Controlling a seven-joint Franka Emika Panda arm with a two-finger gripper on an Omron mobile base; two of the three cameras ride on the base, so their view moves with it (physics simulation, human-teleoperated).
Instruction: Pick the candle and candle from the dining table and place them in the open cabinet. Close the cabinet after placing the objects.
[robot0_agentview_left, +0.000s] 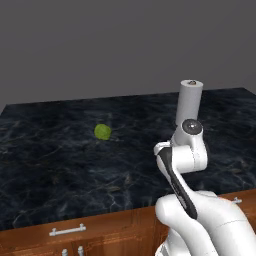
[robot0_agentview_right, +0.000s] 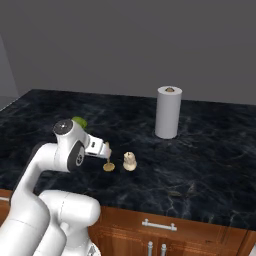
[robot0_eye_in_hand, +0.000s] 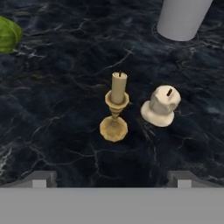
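A slim pale taper candle on a gold candlestick (robot0_eye_in_hand: 114, 109) stands upright on the black marble dining table (robot0_eye_in_hand: 52, 109). A squat lumpy cream-white candle (robot0_eye_in_hand: 161, 106) sits right beside it, a small gap between them. In the right base view the taper candle (robot0_agentview_right: 108, 160) and the squat candle (robot0_agentview_right: 129, 161) stand near the table's front. My gripper (robot0_eye_in_hand: 111, 178) hovers above and just short of both candles, open, with nothing between its fingertips (robot0_eye_in_hand: 40, 177). The hand (robot0_agentview_right: 96, 146) is close to the taper's left side. The cabinet is in view.
A tall white paper towel roll (robot0_agentview_right: 167, 112) stands behind the candles, also visible past my arm (robot0_agentview_left: 190, 100). A green ball (robot0_agentview_left: 103, 132) lies on the table to the left (robot0_eye_in_hand: 6, 34). Wooden drawer fronts with silver handles (robot0_agentview_right: 159, 225) run along the table's front edge.
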